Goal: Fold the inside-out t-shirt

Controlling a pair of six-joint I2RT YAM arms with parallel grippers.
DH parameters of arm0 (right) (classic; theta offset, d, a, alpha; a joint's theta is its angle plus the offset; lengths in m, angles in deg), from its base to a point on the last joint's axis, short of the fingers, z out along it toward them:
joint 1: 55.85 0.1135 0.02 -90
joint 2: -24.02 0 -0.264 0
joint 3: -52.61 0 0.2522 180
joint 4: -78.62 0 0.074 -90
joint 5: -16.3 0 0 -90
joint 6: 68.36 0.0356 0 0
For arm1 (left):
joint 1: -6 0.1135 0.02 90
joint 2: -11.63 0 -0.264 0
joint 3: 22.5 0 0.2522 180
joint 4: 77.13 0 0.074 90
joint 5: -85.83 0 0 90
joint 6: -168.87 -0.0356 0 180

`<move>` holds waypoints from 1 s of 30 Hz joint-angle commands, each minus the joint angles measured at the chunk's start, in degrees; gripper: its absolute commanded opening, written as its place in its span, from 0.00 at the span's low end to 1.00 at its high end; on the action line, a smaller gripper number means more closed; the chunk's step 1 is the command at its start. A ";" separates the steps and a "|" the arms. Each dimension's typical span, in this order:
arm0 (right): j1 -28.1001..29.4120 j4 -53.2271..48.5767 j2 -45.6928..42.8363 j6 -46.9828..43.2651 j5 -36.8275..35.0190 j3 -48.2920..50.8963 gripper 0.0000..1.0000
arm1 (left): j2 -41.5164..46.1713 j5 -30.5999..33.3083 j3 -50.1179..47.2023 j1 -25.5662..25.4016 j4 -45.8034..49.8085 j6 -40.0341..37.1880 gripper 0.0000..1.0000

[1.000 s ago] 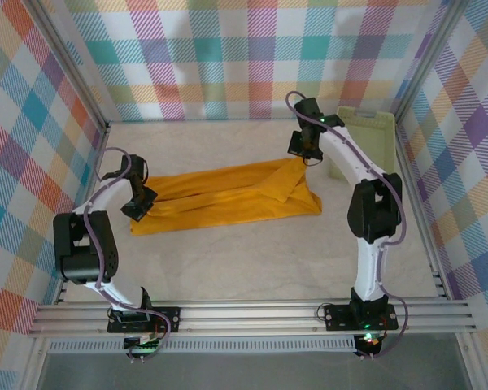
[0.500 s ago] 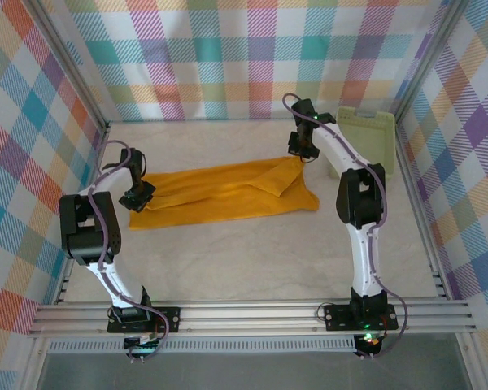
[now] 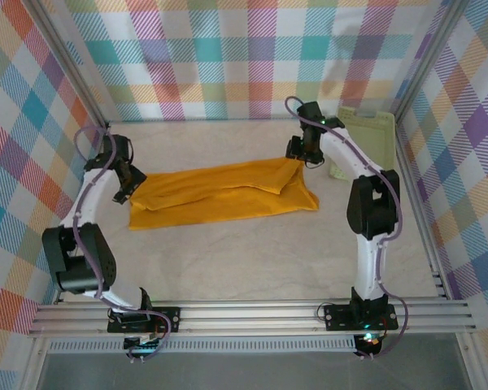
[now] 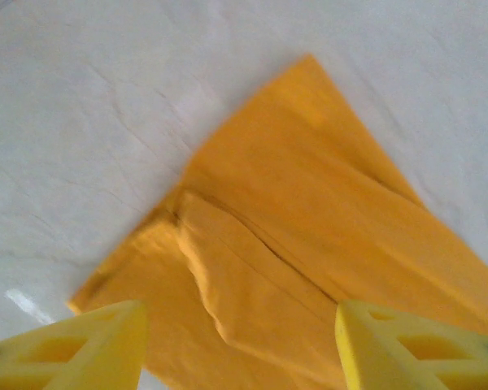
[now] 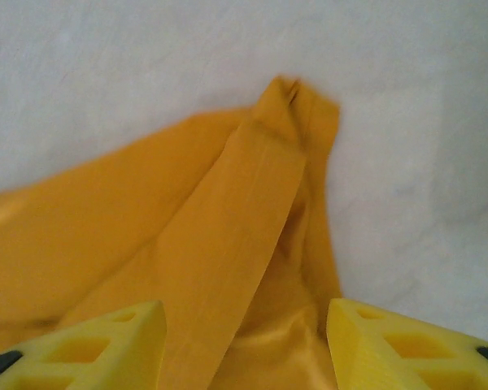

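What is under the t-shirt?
The t-shirt lies folded into a long band on the pale table, which shows all round it. Its top layer covers its lower layers, and anything beneath the cloth is hidden.

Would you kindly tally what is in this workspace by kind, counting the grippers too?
T-shirt: 1
Basket: 1
Grippers: 2, the left gripper and the right gripper
Total: 4
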 commanded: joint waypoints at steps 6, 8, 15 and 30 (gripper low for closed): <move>6.11 9.97 -2.75 2.51 7.52 11.93 0.54 | -8.10 -8.68 -5.25 -9.70 -7.32 -1.15 0.60; 6.22 9.92 -0.70 3.22 7.79 11.92 0.54 | -10.94 -7.26 -4.46 -9.21 -8.10 -1.83 0.61; 4.65 8.73 4.36 7.27 3.51 12.03 0.53 | -16.65 -8.69 -5.35 -6.38 -10.01 -1.85 0.61; -7.81 15.61 -7.56 11.63 5.67 35.88 0.53 | 4.32 -11.66 -28.40 -20.17 -15.51 7.75 0.74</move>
